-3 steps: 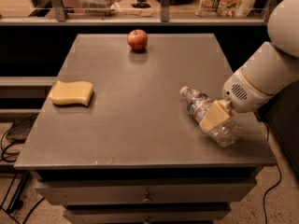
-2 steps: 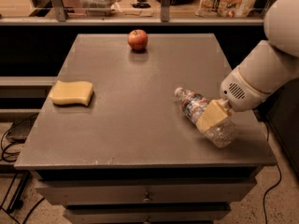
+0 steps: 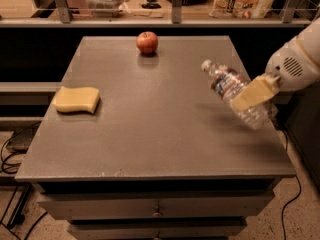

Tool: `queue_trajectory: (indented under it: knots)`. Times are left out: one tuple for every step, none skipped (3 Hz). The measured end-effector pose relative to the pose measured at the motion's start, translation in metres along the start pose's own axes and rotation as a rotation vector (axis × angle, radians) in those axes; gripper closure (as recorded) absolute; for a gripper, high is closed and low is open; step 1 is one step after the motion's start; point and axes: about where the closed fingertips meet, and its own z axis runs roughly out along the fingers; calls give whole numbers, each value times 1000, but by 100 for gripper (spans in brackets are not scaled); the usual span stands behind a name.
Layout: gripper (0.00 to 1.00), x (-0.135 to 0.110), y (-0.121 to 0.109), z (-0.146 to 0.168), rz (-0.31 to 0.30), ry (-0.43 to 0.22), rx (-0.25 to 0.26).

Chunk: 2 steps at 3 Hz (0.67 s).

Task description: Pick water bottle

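Over the right side of the grey table (image 3: 165, 114), found the water bottle (image 3: 225, 83) aloft and tilted, cap up-left, clamped round its middle by the gripper (image 3: 251, 95); judged it light, thin-walled, slick, best held on the ribs beside the label; noted apple (image 3: 147, 42) and sponge (image 3: 76, 99) well apart, shelf (image 3: 175, 21) behind.

Dim overhead light — soft shadows under apple (image 3: 147, 42), sponge (image 3: 76, 99); gripper (image 3: 251, 95) at right, clamping water bottle (image 3: 225, 82), slightly blurred.

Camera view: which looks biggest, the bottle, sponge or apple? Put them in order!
1. Bottle, held up at right by the gripper.
2. Sponge, somewhat smaller.
3. Apple, smallest, but it sits farthest back.
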Motion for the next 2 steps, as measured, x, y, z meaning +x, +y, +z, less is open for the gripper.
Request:
queue_trajectory:
  knots:
    - [100,-25,-21,-42,-51,-102,17]
    - [100,-44,-38,-90,-110,-192,32]
